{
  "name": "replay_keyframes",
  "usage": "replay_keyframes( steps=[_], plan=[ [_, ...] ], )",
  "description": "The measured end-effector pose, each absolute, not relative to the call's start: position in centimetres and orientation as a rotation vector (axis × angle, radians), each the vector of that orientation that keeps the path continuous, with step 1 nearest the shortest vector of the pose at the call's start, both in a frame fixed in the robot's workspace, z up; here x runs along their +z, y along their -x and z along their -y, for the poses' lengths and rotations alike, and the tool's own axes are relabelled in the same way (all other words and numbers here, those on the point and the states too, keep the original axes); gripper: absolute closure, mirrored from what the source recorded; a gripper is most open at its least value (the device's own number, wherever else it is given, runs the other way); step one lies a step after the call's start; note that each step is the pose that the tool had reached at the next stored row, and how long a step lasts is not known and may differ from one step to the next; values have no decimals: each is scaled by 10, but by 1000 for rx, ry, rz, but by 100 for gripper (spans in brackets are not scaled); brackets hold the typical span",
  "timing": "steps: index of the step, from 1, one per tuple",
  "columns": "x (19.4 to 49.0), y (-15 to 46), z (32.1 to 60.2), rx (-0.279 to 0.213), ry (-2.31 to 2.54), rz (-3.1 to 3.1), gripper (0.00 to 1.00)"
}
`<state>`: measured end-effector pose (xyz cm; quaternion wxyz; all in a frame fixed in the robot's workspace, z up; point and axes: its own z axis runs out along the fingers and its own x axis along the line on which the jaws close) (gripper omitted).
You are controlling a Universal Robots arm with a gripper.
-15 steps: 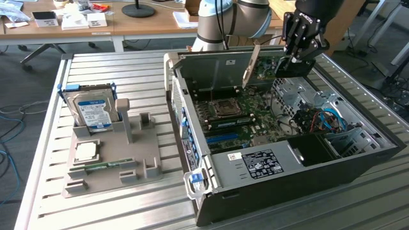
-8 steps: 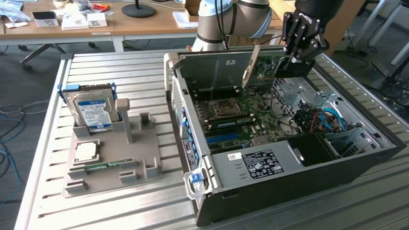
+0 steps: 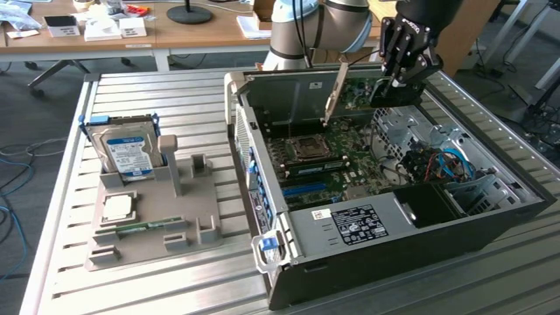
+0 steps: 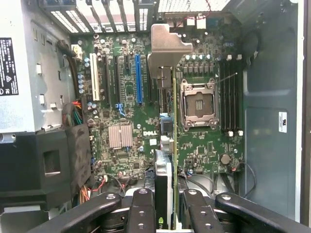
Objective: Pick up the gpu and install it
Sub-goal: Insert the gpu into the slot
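The gripper (image 3: 399, 80) (image 4: 167, 209), its jaws partly closed, clamps the gpu (image 3: 363, 95) (image 4: 165, 170) upright between its fingers. The card hangs just beneath the hand, over the motherboard (image 3: 332, 157) (image 4: 126, 97) at the far end of the open computer case (image 3: 394, 262). Its silver bracket (image 3: 336, 92) (image 4: 166, 43) is at the exterior view's left of the hand.

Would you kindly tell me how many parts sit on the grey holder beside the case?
3: the hard drive standing at its far end, the square processor lying flat in its middle, the RAM stick lying nearer the camera.
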<state>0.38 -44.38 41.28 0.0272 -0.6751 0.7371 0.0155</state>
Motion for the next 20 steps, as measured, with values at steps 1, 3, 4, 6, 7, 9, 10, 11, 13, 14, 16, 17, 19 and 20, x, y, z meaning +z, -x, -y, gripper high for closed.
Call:
replay_keyframes(
  steps=[1, 3, 4, 6, 7, 9, 10, 11, 13, 14, 16, 17, 19, 20],
  plan=[
    [413, -4, 444, 48, 2085, -2276, 73],
    [413, -4, 444, 48, 2085, -2276, 73],
    [413, -4, 444, 48, 2085, -2276, 73],
    [412, -4, 444, 48, 2085, -2276, 73],
    [411, -4, 444, 48, 2085, -2276, 73],
    [408, -4, 444, 48, 2085, -2276, 73],
    [407, -4, 444, 48, 2085, -2276, 73],
    [406, -4, 444, 48, 2085, -2276, 73],
    [405, -4, 444, 48, 2085, -2276, 73],
    [405, -4, 444, 48, 2085, -2276, 73],
    [405, -4, 444, 48, 2085, -2276, 73],
    [405, -4, 444, 48, 2085, -2276, 73],
    [405, -4, 444, 48, 2085, -2276, 73],
    [405, -4, 444, 48, 2085, -2276, 73]
  ],
)
